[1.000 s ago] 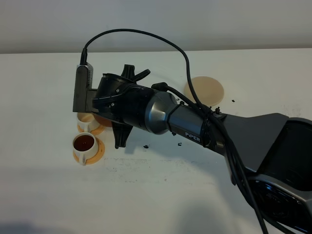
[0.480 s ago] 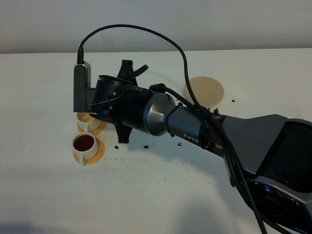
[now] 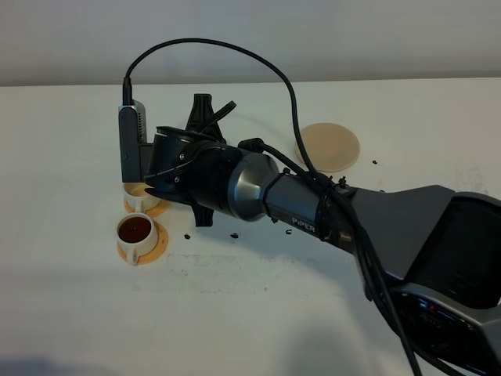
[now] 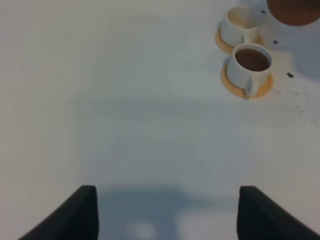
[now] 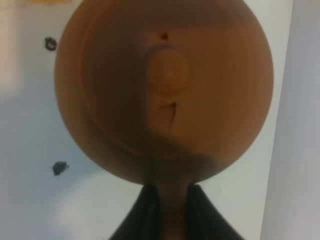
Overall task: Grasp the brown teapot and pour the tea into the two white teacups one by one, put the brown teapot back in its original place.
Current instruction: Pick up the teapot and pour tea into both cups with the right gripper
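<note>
Right wrist view: brown teapot (image 5: 165, 85) clamped by its handle

The right gripper (image 5: 170, 202) pinches the handle, holding the pot just beside the far teacup (image 4: 241, 22) (the near teacup (image 4: 251, 62) holds tea). On the left gripper (image 4: 167, 212), the fingers stand apart.

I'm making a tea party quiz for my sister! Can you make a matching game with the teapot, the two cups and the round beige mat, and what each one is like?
Things:
1. brown teapot
2. front teacup, nearer the high camera
3. back teacup
4. beige coaster

States:
A. bare, nothing standing on it
B. filled with dark tea
C. held by its handle in the right gripper
D. pale inside, no dark tea showing

Pairs: 1-C, 2-B, 3-D, 4-A
</note>
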`<state>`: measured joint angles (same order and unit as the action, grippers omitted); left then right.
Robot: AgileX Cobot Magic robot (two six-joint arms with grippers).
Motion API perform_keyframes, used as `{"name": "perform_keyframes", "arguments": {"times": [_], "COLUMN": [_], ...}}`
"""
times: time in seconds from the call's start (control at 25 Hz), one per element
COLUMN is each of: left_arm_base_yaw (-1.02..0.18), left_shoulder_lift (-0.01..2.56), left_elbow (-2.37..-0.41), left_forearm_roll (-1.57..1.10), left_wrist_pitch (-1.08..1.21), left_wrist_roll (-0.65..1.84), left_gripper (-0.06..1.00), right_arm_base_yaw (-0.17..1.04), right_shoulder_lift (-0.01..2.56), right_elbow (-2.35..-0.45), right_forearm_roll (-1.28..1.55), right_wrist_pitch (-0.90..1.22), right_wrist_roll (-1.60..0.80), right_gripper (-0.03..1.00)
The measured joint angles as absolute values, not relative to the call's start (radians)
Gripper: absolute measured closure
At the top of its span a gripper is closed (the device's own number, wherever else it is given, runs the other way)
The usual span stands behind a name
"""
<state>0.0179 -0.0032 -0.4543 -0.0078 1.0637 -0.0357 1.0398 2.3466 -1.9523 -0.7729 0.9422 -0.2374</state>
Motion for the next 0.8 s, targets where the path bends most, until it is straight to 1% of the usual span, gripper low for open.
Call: {"name": "perform_keyframes", "arguments": {"times": [0.8], "left_arm_base_yaw": [0.018], "left_shoulder_lift": [-0.003], "left_elbow": [-0.454], "left_forearm_roll": [-0.008], "left_wrist_pitch": [1.064], "left_wrist_roll": [-0.036], "left_gripper": [0.38], "right_arm_base_yaw": [1.04], "right_shoulder_lift": [2.373], "right_elbow": [-1.952], "right_forearm_roll": [-0.832], "right_wrist_pitch": [0.922], "right_wrist_roll": [-0.238], "right_gripper": [0.87]}}
